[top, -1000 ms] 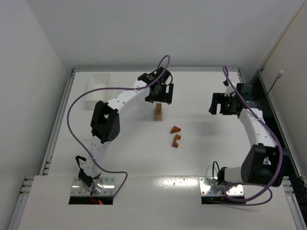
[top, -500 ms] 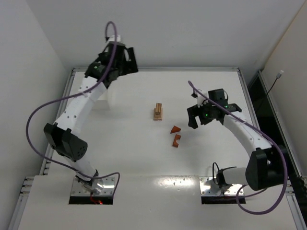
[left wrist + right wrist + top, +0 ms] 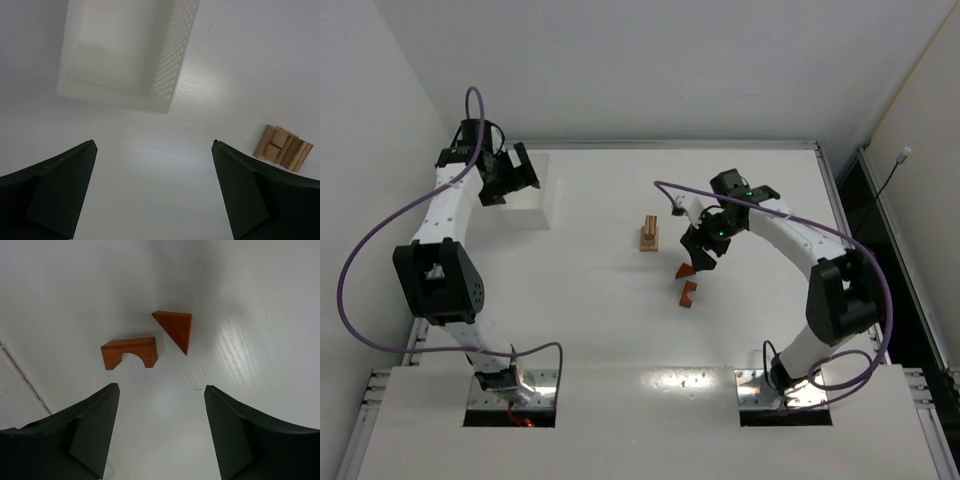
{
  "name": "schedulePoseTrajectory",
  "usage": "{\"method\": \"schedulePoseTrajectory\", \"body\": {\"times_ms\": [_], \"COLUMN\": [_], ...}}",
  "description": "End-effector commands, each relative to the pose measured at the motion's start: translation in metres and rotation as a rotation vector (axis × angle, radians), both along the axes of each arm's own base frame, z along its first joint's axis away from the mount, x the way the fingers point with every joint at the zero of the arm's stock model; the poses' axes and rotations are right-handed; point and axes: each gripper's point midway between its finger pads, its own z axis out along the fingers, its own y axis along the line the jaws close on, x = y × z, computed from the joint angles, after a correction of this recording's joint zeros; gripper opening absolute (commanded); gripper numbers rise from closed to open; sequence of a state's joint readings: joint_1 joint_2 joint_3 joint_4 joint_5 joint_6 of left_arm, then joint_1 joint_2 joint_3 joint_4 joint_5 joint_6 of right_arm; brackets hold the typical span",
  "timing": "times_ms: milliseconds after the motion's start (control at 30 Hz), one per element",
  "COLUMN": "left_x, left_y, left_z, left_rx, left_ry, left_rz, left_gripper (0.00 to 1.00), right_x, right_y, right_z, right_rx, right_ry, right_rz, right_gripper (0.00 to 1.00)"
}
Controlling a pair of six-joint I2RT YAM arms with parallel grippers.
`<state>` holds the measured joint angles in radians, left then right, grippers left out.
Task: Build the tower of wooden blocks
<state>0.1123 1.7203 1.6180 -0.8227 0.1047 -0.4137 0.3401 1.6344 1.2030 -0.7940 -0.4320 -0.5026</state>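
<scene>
Tower (image 3: pixel 649 235) stands mid-surface (image 3: pixel 590 320), a narrow tan stack, also visible at the right edge of the left wrist view (image 3: pixel 283 149); can't count its pieces from here. Loose wood blocks: 2, both reddish-brown, 1 triangular wedge (image 3: pixel 175 330) and 1 arch piece (image 3: pixel 129 352), lying just beside each other but apart, near the tower on its right-arm side. They're likely light, rigid and smooth. I'd pinch the wedge across its two flat triangular faces, since the sloped sides would probably squirt out, and take the arch across its long flat sides. The stack looks tippy, so place gently. Right jaws hover above the pair, apart, nothing between them. Left jaws are wide apart and empty, off by the 1 white tray (image 3: pixel 125 50), well clear of the tower.
</scene>
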Motion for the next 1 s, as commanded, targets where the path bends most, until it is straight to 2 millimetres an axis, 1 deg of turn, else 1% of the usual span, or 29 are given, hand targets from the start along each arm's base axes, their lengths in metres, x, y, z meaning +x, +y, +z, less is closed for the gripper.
{"method": "schedulePoseTrajectory", "body": {"times_ms": [0, 33, 67, 100, 133, 167, 200, 233, 267, 300, 333, 367, 400, 433, 467, 500, 533, 567, 600, 633, 667, 700, 767, 800, 833, 867, 900, 933, 967], "left_x": [0.002, 0.002, 0.002, -0.001, -0.001, -0.004, -0.007, -0.007, -0.011, -0.013, -0.015, -0.019, -0.019, -0.021, -0.024, -0.025, -0.028, -0.03, -0.032, -0.035, -0.035, -0.036, -0.039, -0.039, -0.041, -0.042, -0.044, -0.043, -0.044], "left_y": [-0.006, -0.006, -0.002, -0.001, 0.001, 0.002, 0.003, 0.003, 0.002, 0.002, 0.002, 0.001, 0.001, 0.001, 0.002, 0.002, 0.001, 0.001, 0.001, 0.0, 0.0, 0.0, 0.002, 0.004, 0.006, 0.006, 0.006, 0.01, 0.009], "left_z": [0.019, 0.019, 0.022, 0.025, 0.024, 0.025, 0.026, 0.026, 0.027, 0.022, 0.032, 0.03, 0.031, 0.026, 0.028, 0.032, 0.032, 0.027, 0.032, 0.035, 0.035, 0.04, 0.048, 0.048, 0.053, 0.058, 0.053, 0.058, 0.053], "left_rx": [-0.03, -0.037, -0.021, -0.013, -0.014, -0.014, -0.005, -0.005, -0.011, -0.012, -0.016, -0.016, -0.015, -0.017, -0.009, -0.014, -0.014, -0.015, -0.014, -0.013, -0.019, -0.018, -0.007, 0.004, 0.015, 0.016, 0.015, 0.017, 0.016], "left_ry": [-0.065, -0.064, -0.069, -0.075, -0.074, -0.074, -0.076, -0.076, -0.077, -0.064, -0.087, -0.082, -0.092, -0.079, -0.085, -0.094, -0.094, -0.082, -0.096, -0.102, -0.102, -0.117, -0.138, -0.137, -0.152, -0.164, -0.152, -0.174, -0.163], "left_rz": [-0.044, -0.036, -0.006, 0.0, 0.015, 0.034, 0.041, 0.041, 0.048, 0.048, 0.055, 0.055, 0.055, 0.055, 0.061, 0.068, 0.068, 0.068, 0.068, 0.068, 0.075, 0.075, 0.083, 0.093, 0.101, 0.101, 0.101, 0.11, 0.11], "left_gripper": [1.0, 1.0, 1.0, 1.0, 1.0, 1.0, 1.0, 1.0, 1.0, 1.0, 1.0, 1.0, 1.0, 1.0, 1.0, 1.0, 1.0, 1.0, 1.0, 1.0, 1.0, 1.0, 1.0, 1.0, 1.0, 1.0, 1.0, 1.0, 1.0], "right_x": [-0.016, -0.019, -0.017, -0.021, -0.03, -0.034, -0.039, -0.039, -0.041, -0.038, -0.041, -0.041, -0.041, -0.046, -0.051, -0.05, -0.05, -0.052, -0.054, -0.052, -0.051, -0.056, -0.054, -0.053, -0.053, -0.058, -0.058, -0.057, -0.059], "right_y": [0.003, 0.004, 0.0, 0.0, 0.001, 0.003, 0.001, 0.0, 0.003, 0.003, 0.005, 0.002, 0.003, -0.003, 0.004, 0.008, 0.008, 0.012, 0.014, 0.015, 0.02, 0.025, 0.034, 0.033, 0.032, 0.029, 0.024, 0.023, 0.018], "right_z": [0.002, 0.003, 0.006, 0.01, 0.013, 0.016, 0.018, 0.02, 0.023, 0.026, 0.03, 0.029, 0.031, 0.027, 0.024, 0.023, 0.02, 0.016, 0.007, 0.006, 0.004, -0.008, -0.011, -0.016, -0.02, -0.03, -0.034, -0.037, -0.042], "right_rx": [-0.084, -0.102, -0.129, -0.114, -0.13, -0.13, -0.132, -0.148, -0.148, -0.144, -0.151, -0.172, -0.174, -0.212, -0.233, -0.256, -0.285, -0.301, -0.329, -0.354, -0.357, -0.384, -0.392, -0.409, -0.42, -0.45, -0.463, -0.476, -0.493], "right_ry": [0.06, 0.056, 0.068, 0.075, 0.094, 0.119, 0.141, 0.126, 0.145, 0.145, 0.155, 0.167, 0.202, 0.231, 0.222, 0.195, 0.173, 0.177, 0.19, 0.169, 0.174, 0.21, 0.21, 0.214, 0.218, 0.239, 0.255, 0.254, 0.267], "right_rz": [-0.022, -0.071, -0.209, -0.249, -0.276, -0.352, -0.378, -0.415, -0.483, -0.525, -0.544, -0.585, -0.675, -0.723, -0.707, -0.691, -0.695, -0.698, -0.707, -0.717, -0.717, -0.722, -0.702, -0.715, -0.735, -0.744, -0.768, -0.783, -0.792], "right_gripper": [0.65, 0.64, 0.64, 0.64, 0.64, 0.54, 0.51, 0.48, 0.46, 0.45, 0.45, 0.39, 0.34, 0.34, 0.38, 0.42, 0.42, 0.42, 0.42, 0.42, 0.42, 0.42, 0.42, 0.42, 0.42, 0.42, 0.43, 0.43, 0.43]}}
